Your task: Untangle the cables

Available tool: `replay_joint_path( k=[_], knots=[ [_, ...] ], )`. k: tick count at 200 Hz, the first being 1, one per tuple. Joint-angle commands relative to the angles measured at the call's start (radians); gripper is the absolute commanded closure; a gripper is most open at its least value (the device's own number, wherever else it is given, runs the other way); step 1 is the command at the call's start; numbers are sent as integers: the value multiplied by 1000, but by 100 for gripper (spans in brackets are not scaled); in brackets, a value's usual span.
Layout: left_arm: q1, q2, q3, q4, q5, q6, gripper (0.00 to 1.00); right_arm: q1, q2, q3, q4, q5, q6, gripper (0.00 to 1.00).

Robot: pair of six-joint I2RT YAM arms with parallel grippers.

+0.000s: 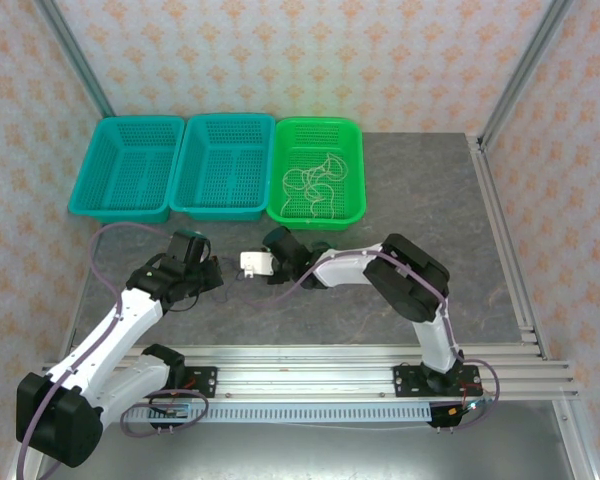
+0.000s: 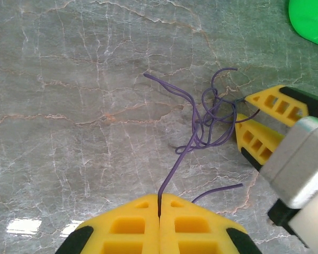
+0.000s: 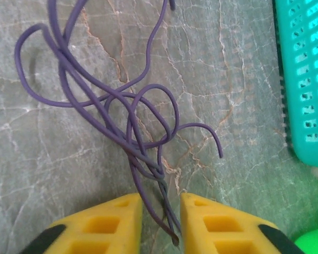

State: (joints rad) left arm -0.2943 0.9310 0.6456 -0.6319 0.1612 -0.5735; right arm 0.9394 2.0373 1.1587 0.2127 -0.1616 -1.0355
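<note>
left claw: your left gripper (image 2: 159,200) is clenched, yellow pads pressed flat together, one strand of the purple cables (image 2: 199,127) pinched in the seam and rising out of it
right claw: your right gripper (image 3: 161,200) has its jaws only a narrow gap apart; several purple strands run down through that gap, and you can't see them pinched
right claw, left wrist view: its two yellow wedge tips (image 2: 242,108) sit at the far side of the knot, one on either side of a loop end
cable spot: purple tangle lies on the table (image 1: 420,190) between your two claws, near the green basket (image 1: 363,170)
cable shape: thin round wire, loose overlapping loops, free ends curling up
other cables: whitish cables (image 1: 315,185) lie looped inside the green basket
claw pads: yellow plastic, blocky with square cut-outs, black backing
table: grey stone-look surface, pale veins, slight sheen
baskets: perforated plastic, rounded rims; two teal baskets (image 1: 85,195) left of the green one
</note>
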Motion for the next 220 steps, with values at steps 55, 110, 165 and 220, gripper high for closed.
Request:
replay_joint_path(
  k=[55, 110, 165, 220],
  knots=[
    [4, -11, 3, -103, -173, -36, 100, -13, -108, -123, 115, 28, 126, 100],
    [6, -26, -10, -123, -225, -99, 100, -28, -339, -328, 232, 296, 475, 100],
    [6, -23, 5, -109, -191, -99, 100, -188, -607, -537, 313, 496, 988, 100],
    [6, -28, 12, -129, -214, -127, 100, -411, -848, -621, 116, 583, 1387, 100]
  ],
)
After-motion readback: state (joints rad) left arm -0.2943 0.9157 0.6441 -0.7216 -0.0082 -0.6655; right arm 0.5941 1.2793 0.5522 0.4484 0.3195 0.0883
